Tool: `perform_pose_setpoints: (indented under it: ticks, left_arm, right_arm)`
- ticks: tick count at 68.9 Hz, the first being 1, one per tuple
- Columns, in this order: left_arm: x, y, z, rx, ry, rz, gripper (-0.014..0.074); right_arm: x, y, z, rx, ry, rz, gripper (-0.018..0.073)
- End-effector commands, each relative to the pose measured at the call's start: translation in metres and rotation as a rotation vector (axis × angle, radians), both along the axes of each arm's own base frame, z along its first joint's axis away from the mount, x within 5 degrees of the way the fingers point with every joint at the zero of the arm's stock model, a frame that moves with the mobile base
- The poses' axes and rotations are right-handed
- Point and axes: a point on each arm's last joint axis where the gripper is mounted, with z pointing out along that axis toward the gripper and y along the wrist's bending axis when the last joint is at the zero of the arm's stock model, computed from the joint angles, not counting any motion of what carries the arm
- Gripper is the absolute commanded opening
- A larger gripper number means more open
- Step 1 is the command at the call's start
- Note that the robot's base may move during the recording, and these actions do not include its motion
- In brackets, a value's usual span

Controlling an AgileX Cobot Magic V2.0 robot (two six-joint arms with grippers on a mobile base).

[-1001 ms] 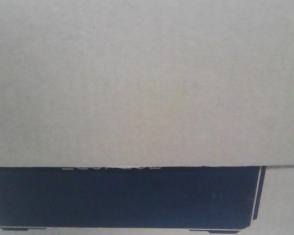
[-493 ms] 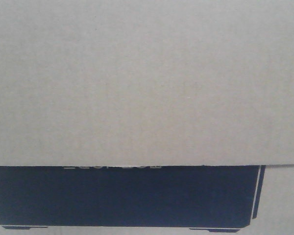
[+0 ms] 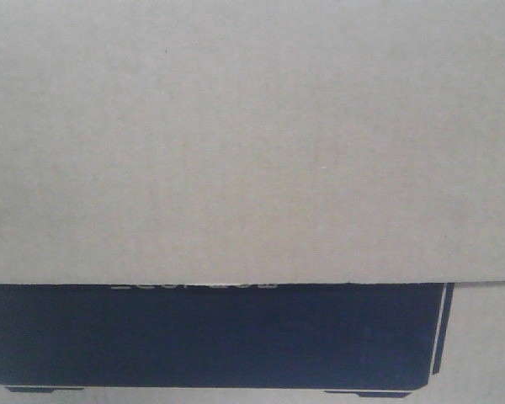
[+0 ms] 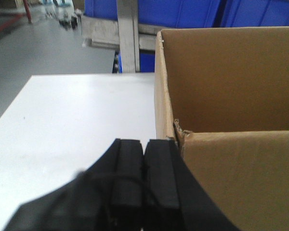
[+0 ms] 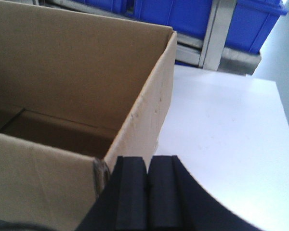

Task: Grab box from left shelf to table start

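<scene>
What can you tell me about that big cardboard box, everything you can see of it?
The box is tan corrugated cardboard, open at the top, and what shows of its inside looks empty. It stands upright over a white table, with blue bins behind. One outer face, filling the front view, carries a black printed panel with a thin white outline and partly hidden white lettering. One top corner is slightly torn. A black gripper sits at each side, left and right, jaws closed, close beside the walls; contact is unclear.

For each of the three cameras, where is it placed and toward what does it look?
Front view: very close to the box, facing its wall and black panel; no robot part shows.
Left wrist: behind the shut left gripper, beside the box's left wall, table ahead.
Right wrist: behind the shut right gripper, at the right wall.
Both wrists share the box, table and blue bins.
</scene>
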Motion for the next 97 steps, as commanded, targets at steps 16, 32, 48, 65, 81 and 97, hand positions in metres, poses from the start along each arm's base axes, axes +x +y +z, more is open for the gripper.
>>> perform_pose_setpoints:
  ticks: [16,32,48,65,81,97]
  left_arm:
    - [0.011,-0.003,-0.011,-0.012,-0.147,-0.013,-0.0099]
    - [0.011,-0.003,-0.011,-0.012,-0.147,-0.013,-0.0099]
    - [0.011,-0.003,-0.011,-0.012,-0.147,-0.013,-0.0099]
    - [0.013,-0.003,-0.016,-0.011,-0.127,-0.014,-0.0099]
    - [0.017,-0.005,-0.027,-0.056,-0.093,0.069,-0.0099]
    - [0.039,-0.006,-0.066,-0.091,-0.117,0.082,-0.0099]
  right_arm:
    - [0.001,-0.001,-0.029,0.019,-0.252,-0.01,0.0057]
    - [0.001,-0.001,-0.028,0.022,-0.266,-0.01,0.0057]
    - [0.001,-0.001,-0.028,0.022,-0.266,-0.01,0.0057]
    - [0.001,-0.001,-0.028,0.022,-0.266,-0.01,0.0057]
    - [0.001,-0.001,-0.028,0.022,-0.266,-0.01,0.0057]
    - [0.001,-0.001,-0.028,0.022,-0.266,-0.01,0.0057]
